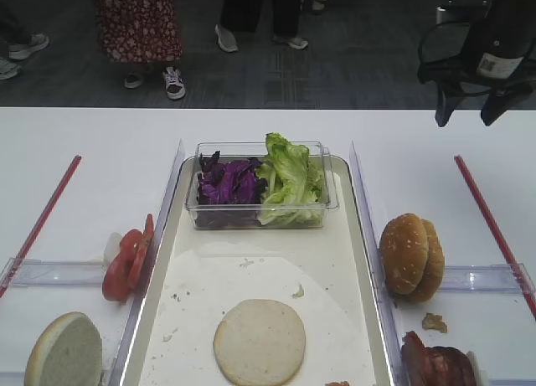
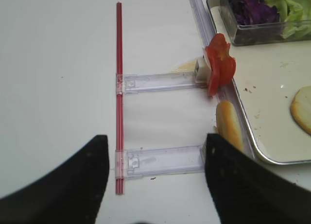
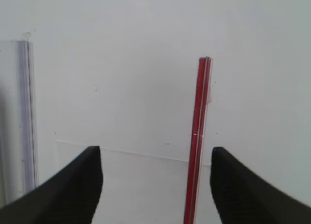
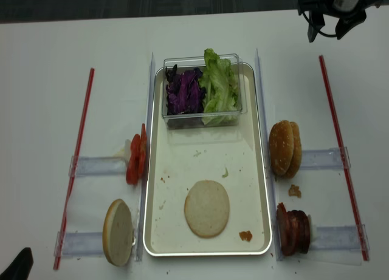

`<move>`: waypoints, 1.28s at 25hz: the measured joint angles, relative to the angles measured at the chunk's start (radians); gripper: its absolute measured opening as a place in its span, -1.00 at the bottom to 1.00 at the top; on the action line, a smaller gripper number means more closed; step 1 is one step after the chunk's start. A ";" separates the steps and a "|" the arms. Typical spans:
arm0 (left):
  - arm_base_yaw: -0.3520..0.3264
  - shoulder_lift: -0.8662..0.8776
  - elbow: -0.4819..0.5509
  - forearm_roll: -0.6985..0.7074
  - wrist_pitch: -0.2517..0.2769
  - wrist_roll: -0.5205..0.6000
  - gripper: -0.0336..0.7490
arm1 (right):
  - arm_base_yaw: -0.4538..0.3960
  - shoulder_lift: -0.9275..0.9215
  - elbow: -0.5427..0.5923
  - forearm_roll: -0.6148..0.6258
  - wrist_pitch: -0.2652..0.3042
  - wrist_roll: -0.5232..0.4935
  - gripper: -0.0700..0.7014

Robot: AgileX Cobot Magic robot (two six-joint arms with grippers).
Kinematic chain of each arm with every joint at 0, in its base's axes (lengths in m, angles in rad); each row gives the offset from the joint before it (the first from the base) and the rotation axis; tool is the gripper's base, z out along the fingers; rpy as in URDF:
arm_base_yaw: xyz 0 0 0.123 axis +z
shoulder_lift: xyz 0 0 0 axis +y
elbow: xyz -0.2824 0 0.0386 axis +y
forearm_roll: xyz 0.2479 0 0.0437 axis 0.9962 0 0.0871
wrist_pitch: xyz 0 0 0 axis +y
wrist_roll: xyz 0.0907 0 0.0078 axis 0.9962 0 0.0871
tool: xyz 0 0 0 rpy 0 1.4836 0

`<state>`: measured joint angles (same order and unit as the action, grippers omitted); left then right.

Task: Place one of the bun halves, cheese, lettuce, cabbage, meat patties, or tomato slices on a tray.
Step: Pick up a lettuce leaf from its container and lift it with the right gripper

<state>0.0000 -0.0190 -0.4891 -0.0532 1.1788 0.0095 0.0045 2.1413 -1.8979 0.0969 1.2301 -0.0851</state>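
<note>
The tray lies mid-table with one bun half cut face up on its liner. A clear tub at its far end holds cabbage and lettuce. Tomato slices and another bun half stand left of the tray. Two bun halves and meat patties stand on its right. Cheese is out of view. My right gripper hangs open and empty over the far right. My left gripper is open and empty near the front left.
Red strips run along both sides, joined to clear plastic holders. Crumbs dot the liner. People's legs stand beyond the table's far edge.
</note>
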 joint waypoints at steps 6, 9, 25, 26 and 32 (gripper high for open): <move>0.000 0.000 0.000 0.004 0.000 -0.002 0.14 | 0.024 0.000 0.000 0.030 0.000 0.005 0.39; 0.000 0.000 0.000 0.004 0.000 -0.002 0.14 | 0.066 0.000 0.000 0.030 0.000 0.012 0.36; 0.000 0.000 0.000 0.023 0.000 -0.028 0.14 | 0.304 0.000 0.000 0.065 0.000 0.061 0.30; 0.000 0.000 0.000 0.023 0.000 -0.028 0.14 | 0.317 0.000 0.000 0.068 0.000 0.063 0.30; 0.000 0.000 0.000 0.023 0.000 -0.028 0.14 | 0.372 0.009 0.000 0.101 0.000 0.085 0.30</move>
<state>0.0000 -0.0190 -0.4891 -0.0305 1.1788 -0.0188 0.3761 2.1504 -1.8979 0.1982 1.2301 0.0000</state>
